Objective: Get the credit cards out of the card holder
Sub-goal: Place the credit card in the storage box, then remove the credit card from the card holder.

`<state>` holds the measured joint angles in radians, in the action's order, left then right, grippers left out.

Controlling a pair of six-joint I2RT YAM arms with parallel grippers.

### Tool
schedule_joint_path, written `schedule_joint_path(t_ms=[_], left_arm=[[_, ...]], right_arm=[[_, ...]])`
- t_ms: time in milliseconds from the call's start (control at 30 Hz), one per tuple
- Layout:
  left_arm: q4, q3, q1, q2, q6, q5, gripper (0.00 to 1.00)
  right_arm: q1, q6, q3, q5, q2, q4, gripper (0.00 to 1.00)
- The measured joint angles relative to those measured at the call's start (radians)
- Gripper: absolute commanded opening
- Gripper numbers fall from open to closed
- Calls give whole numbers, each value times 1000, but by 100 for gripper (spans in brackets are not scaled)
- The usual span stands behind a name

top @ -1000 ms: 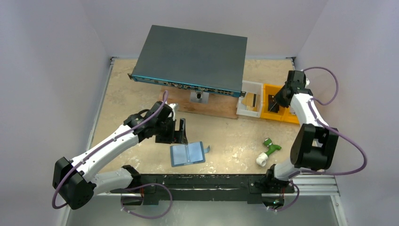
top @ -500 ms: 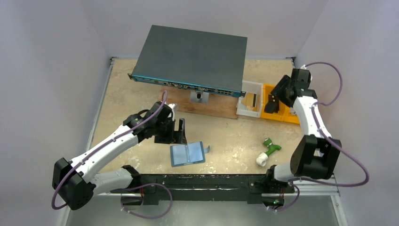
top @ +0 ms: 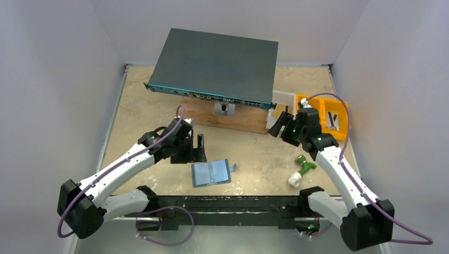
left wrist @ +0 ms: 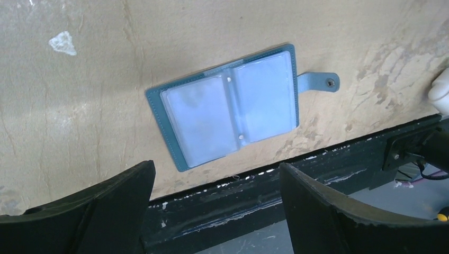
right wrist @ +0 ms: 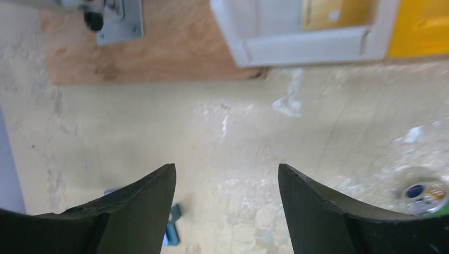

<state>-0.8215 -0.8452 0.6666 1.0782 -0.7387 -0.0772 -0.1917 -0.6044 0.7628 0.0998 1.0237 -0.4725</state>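
The steel-blue card holder [top: 212,173] lies open and flat on the table near the front rail. In the left wrist view the card holder [left wrist: 227,108] shows two pale clear sleeves; I cannot tell whether credit cards sit inside them. Its snap strap [left wrist: 323,82] points right. My left gripper [top: 200,151] hovers open just behind and left of it, with nothing between the fingers [left wrist: 114,211]. My right gripper [top: 280,124] is open and empty over bare table in front of the white bin [right wrist: 312,45]. A pale card [top: 332,120] lies in the yellow bin [top: 344,129].
A large dark grey box [top: 217,61] stands at the back on a wooden board [top: 238,120]. A green and white fitting [top: 302,170] lies at the front right. The black front rail [left wrist: 265,201] runs close below the card holder. The white bin holds a tan item [right wrist: 323,10].
The right arm swung from over the yellow bin to the left and forward, and its jaws opened. A pale card now shows in the yellow bin. The left arm barely moved.
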Motion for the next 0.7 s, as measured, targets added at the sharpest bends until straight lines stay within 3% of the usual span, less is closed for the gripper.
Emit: schedule_joint_path(t_ms=[400,700], left_arm=[[10,70,-3,-12,-77,34,87],[14,103,-3,-15,-91,41,87]], right_arm=[[-379,-199,-224,4,-84,127,68],[-687,-313,-209,-29,98,296,66]])
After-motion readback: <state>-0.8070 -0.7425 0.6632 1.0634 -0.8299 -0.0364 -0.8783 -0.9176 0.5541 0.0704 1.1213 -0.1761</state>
